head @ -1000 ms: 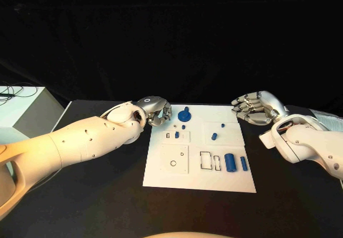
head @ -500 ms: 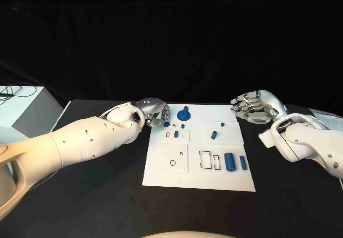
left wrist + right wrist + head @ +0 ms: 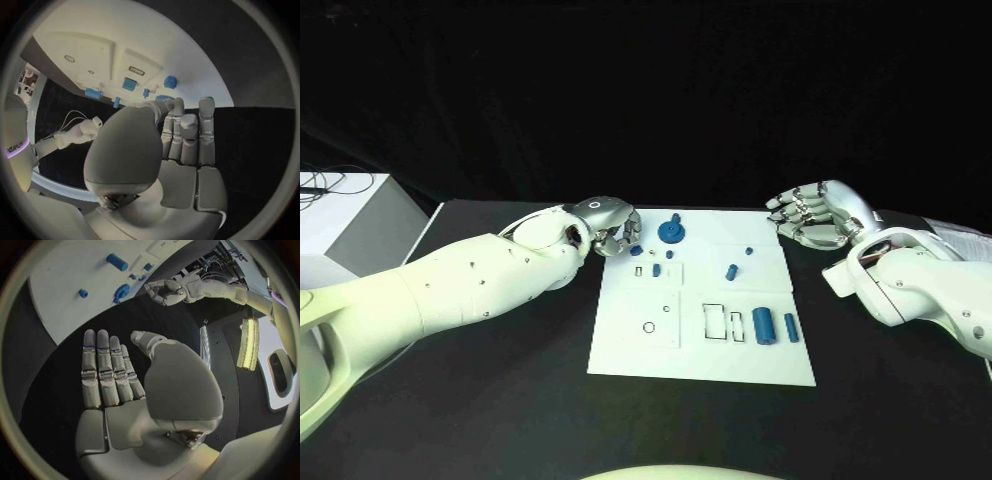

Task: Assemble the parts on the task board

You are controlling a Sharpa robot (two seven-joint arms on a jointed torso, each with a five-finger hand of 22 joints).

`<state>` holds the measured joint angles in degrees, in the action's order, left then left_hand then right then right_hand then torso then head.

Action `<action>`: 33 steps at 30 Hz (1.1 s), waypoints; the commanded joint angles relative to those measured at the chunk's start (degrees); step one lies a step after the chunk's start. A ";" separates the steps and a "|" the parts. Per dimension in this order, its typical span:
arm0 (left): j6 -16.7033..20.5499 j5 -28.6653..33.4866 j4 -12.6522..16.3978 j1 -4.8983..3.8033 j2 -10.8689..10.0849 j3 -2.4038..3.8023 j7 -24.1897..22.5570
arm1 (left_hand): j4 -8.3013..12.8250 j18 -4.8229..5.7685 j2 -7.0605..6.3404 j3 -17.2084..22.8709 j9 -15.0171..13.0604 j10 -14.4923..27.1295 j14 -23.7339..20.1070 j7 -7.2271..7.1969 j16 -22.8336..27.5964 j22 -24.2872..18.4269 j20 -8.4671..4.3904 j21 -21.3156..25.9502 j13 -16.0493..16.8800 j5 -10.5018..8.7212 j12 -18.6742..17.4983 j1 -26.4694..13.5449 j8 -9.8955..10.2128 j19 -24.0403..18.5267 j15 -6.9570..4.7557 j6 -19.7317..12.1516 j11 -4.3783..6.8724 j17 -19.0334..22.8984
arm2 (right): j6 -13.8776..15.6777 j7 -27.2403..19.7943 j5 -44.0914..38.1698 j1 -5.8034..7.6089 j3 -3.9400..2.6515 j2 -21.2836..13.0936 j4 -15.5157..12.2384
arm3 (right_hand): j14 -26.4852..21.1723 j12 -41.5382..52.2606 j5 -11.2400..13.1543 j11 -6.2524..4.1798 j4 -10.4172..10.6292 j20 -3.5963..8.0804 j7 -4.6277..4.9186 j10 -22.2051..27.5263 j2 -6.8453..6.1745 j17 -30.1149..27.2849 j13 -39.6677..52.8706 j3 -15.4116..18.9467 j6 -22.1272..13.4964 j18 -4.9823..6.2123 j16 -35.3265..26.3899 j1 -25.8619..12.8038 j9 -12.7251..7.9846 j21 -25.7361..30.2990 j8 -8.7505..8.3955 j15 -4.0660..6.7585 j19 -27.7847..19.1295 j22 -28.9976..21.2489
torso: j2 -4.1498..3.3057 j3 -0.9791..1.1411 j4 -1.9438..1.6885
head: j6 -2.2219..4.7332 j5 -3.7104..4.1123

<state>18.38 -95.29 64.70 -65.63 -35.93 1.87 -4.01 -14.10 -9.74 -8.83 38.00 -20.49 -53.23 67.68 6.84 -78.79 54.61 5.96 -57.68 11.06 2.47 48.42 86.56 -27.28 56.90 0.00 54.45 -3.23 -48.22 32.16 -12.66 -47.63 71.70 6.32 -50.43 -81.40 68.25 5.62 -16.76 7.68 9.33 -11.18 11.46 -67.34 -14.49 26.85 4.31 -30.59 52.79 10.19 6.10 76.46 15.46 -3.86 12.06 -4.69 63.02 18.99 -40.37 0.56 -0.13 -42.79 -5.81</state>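
Lying flat in the middle of the black table [image 3: 516, 400], the task board [image 3: 711, 355] was a white rectangular plate with shallow square panels and small outlined slots. Blue parts sat on it: a round disc-like piece [image 3: 674, 233] near the far edge, 2 upright-lying cylinders [image 3: 764, 325] toward the right side, and several tiny pegs [image 3: 731, 271] between. The left hand [image 3: 613, 235] hovered at the board's far left corner, fingers curled, gripping nothing. The right hand [image 3: 815, 215] hung beyond the far right corner, fingers loosely apart, empty.

Lab: black-draped table [image 3: 516, 400], white equipment box [image 3: 351, 215].
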 commanded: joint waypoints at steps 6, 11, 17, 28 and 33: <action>0.29 4.17 0.67 -0.14 -0.63 0.03 -5.87 | 2.62 -0.45 -7.89 -7.97 2.08 5.17 -9.53 0.31 4.83 -2.85 1.39 3.51 -1.10 0.45 -2.84 -1.42 5.11 -4.41 1.82 -6.43 -1.98 10.87 | -0.64 -0.79 -0.18 0.03 -0.02 -0.08 -0.10 | 0.03 -0.23 -0.39 0.31 -0.01 0.03 0.49 0.09 -0.10 -0.05 -0.05 0.06 0.07 0.28 -0.39 -0.24 -0.07 0.20 -0.30 -0.28 -0.30 -0.05 | 0.05 -0.09 -0.16 | 0.13 0.06; -2.43 3.43 0.75 -0.14 -0.70 0.03 -6.54 | 4.58 -0.64 -7.75 -12.59 3.01 7.61 -14.08 -0.79 5.83 -2.86 2.08 3.98 -1.40 0.32 -3.46 -0.41 6.66 -5.29 2.14 -7.07 -2.44 14.27 | -0.65 -0.80 -0.18 0.03 -0.02 -0.06 -0.06 | 0.03 -0.23 -0.39 0.31 -0.01 0.03 0.49 0.09 -0.10 -0.05 -0.05 0.06 0.07 0.28 -0.39 -0.24 -0.07 0.20 -0.30 -0.28 -0.30 -0.05 | 0.01 -0.05 -0.02 | 0.15 -0.12; -4.83 2.40 0.44 -0.13 -0.42 0.02 -6.26 | 5.36 -0.71 -7.27 -13.80 3.44 9.01 -15.73 -0.93 5.43 -2.74 2.17 4.14 -1.45 0.34 -3.42 0.89 7.18 -5.85 2.01 -6.46 -2.62 14.14 | -0.66 -0.82 -0.18 0.03 -0.02 -0.04 -0.05 | 0.03 -0.23 -0.39 0.31 -0.01 0.03 0.49 0.09 -0.10 -0.05 -0.05 0.06 0.07 0.28 -0.39 -0.24 -0.07 0.20 -0.30 -0.28 -0.30 -0.05 | -0.03 0.00 0.01 | 0.23 -0.21; -6.05 1.72 -1.07 -0.13 0.91 0.01 -5.91 | 6.94 -0.78 -5.42 -10.95 3.95 8.77 -16.92 -0.38 4.51 -1.88 1.83 3.24 -1.49 0.36 -2.83 3.90 7.43 -6.01 1.65 -4.17 -2.30 14.07 | -0.69 -0.83 -0.17 0.03 -0.02 0.02 -0.05 | 0.02 -0.27 -0.39 0.34 -0.04 0.00 0.52 0.09 -0.08 -0.14 -0.14 0.06 0.08 0.28 -0.48 -0.23 -0.09 0.19 -0.37 -0.30 -0.32 -0.25 | -0.10 0.05 0.14 | 0.29 -0.22; -6.52 1.40 -1.64 -0.13 1.51 0.01 -5.74 | 8.46 -0.78 -5.06 -8.00 4.42 8.21 -17.44 -0.32 4.16 -0.61 1.42 1.73 -1.81 0.35 -2.93 5.01 7.84 -6.28 1.41 -2.83 -2.21 14.22 | -0.69 -0.83 -0.17 0.03 -0.03 0.01 -0.06 | 0.02 -0.27 -0.39 0.34 -0.04 0.00 0.52 0.09 -0.08 -0.14 -0.14 0.06 0.08 0.28 -0.48 -0.23 -0.09 0.19 -0.37 -0.30 -0.32 -0.25 | -0.09 0.06 0.11 | 0.25 -0.16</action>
<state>13.44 -93.18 63.14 -65.63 -34.62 1.86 -9.26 -5.74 -9.75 -13.74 29.64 -16.13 -44.87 50.55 6.62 -74.33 53.87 7.54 -55.77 9.29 2.69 45.21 91.07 -19.75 50.73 1.46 51.24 -5.51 -34.07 32.16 -12.72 -47.62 71.71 6.32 -50.44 -81.38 68.25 5.62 -16.76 7.68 9.33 -11.18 11.44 -67.34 -14.49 26.76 4.21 -30.59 52.81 10.19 5.75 76.46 15.46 -3.86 12.06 -4.69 63.02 18.79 -40.45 0.59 -0.02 -42.50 -6.02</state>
